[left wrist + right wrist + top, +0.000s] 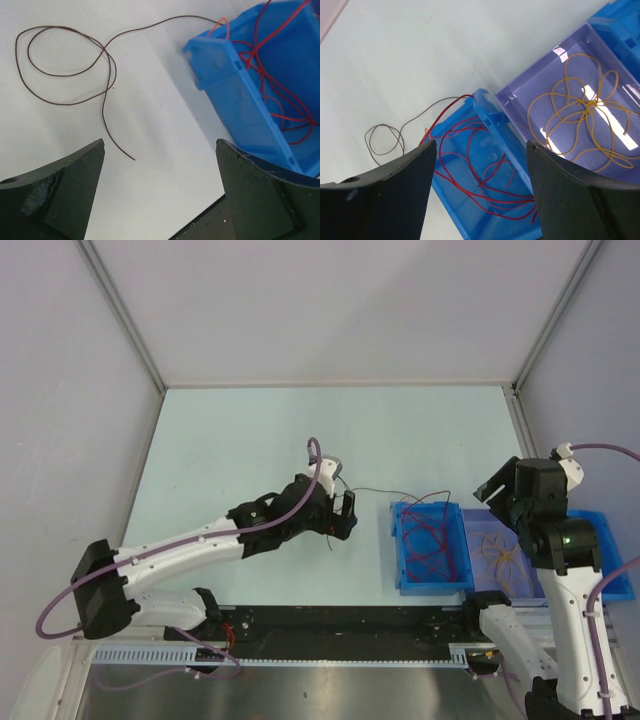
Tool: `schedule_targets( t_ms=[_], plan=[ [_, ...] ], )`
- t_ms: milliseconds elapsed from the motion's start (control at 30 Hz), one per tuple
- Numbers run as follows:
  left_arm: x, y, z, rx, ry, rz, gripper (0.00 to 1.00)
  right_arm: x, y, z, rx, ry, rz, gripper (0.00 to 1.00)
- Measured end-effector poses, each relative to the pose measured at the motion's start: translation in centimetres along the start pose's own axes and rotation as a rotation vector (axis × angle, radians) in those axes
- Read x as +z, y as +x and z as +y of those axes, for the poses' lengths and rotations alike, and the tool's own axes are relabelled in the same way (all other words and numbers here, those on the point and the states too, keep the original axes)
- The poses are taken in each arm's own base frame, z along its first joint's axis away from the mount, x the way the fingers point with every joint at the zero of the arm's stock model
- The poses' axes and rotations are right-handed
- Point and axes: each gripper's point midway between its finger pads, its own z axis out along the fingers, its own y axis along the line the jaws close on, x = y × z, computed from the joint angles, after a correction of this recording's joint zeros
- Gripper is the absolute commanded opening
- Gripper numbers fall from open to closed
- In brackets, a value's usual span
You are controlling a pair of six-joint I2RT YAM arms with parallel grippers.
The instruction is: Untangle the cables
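The cables lie sorted by colour. A thin dark brown cable [65,65] loops on the table, and its far end runs to the corner of a blue bin [235,95]. Red cables [480,170] are coiled inside that blue bin [404,550]. An orange-yellow cable [585,110] lies in a purple bin [478,540] beside it. My left gripper [160,145] is open well above the table, near the brown cable's [370,490] free end and holding nothing. High above the two bins, my right gripper [481,144] is open and empty.
Another blue bin [615,575] stands right of the purple one, partly behind the right arm. The bins [490,115] touch side by side near the table's front right edge. White walls enclose the table on three sides.
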Motion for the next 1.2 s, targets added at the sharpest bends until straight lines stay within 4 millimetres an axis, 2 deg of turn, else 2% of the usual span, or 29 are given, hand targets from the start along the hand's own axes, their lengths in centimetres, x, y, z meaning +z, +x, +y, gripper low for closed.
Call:
schedule_targets(
  t_ms=[333,533,733,1033,1200],
  plan=[
    [5.1,4.0,1.7,0.009,-0.092,0.128,0.94,2.0,1.6,2.0,-0.071,-0.063,0.044,0.77],
    [8.1,6.5,2.4,0.030,-0.141,0.213,0.92,2.9,2.4,2.5,-0.099,-0.089,0.067,0.78],
    [10.0,6.4,2.8,0.009,-0.184,0.216,0.88,3.1,2.7,3.1,-0.114,-0.124,0.072,0.78],
    [11.9,7.7,6.4,-0.035,-0.273,0.262,0.83,3.6,3.4,3.7,-0.127,-0.161,0.097,0.78],
    [12.4,8.2,7.0,-0.044,-0.279,0.280,0.76,3.8,3.5,3.8,-0.135,-0.165,0.100,0.78]
  ],
)
